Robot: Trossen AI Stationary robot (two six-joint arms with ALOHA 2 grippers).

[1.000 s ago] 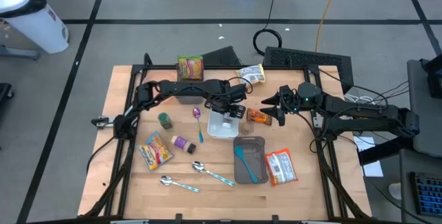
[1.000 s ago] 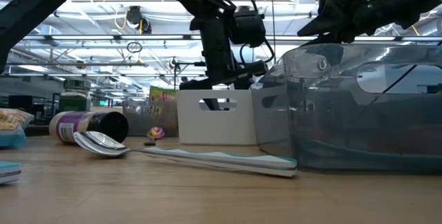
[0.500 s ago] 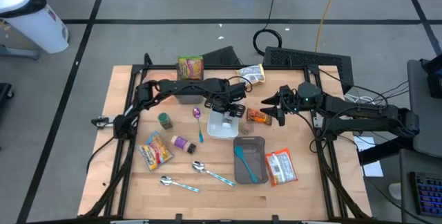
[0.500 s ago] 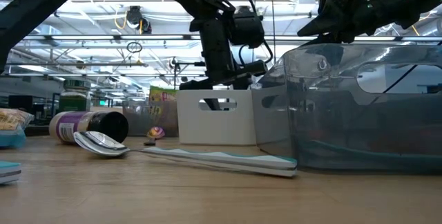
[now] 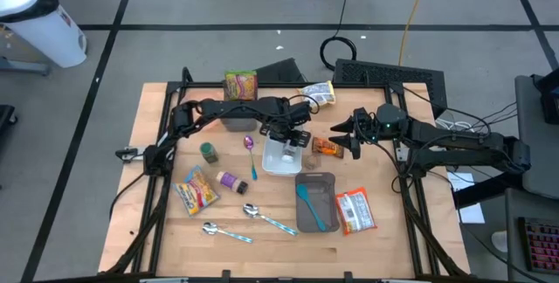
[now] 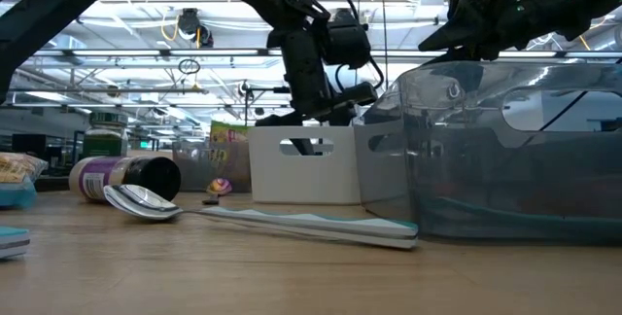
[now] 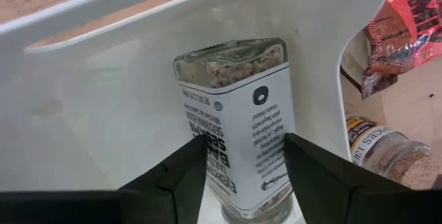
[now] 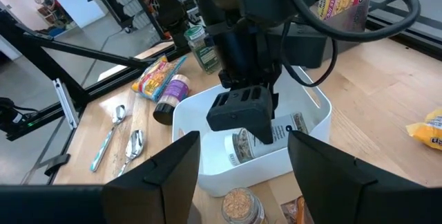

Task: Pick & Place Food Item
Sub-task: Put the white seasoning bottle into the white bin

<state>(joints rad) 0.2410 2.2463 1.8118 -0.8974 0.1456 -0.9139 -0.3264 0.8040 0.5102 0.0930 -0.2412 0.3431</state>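
A white bin [image 5: 272, 168] stands mid-table. In it lies a seasoning jar [image 7: 238, 113] with a white label, also seen in the right wrist view [image 8: 261, 138]. My left gripper [image 5: 293, 139] reaches down into the bin [image 8: 304, 120] and is part open over the jar. My right gripper [image 5: 339, 131] hangs in the air to the right of the bin, open, with nothing between its fingers [image 8: 173, 175]. My left gripper holds its two open fingers over the seasoning jar, one on each long side of the label [image 7: 207, 151], toward the lid end. The fingers [image 7: 311, 172] come steeply from above and lie across the jar. The jar lies on its side on the bin's floor.
A second jar [image 5: 307, 155] and an orange snack pack [image 5: 327, 148] lie just right of the bin. A clear tub with a teal spatula [image 5: 313, 203], a red packet [image 5: 354, 211], spoons [image 5: 262, 217], small jars [image 5: 231, 181] and snack bags [image 5: 196, 191] surround it.
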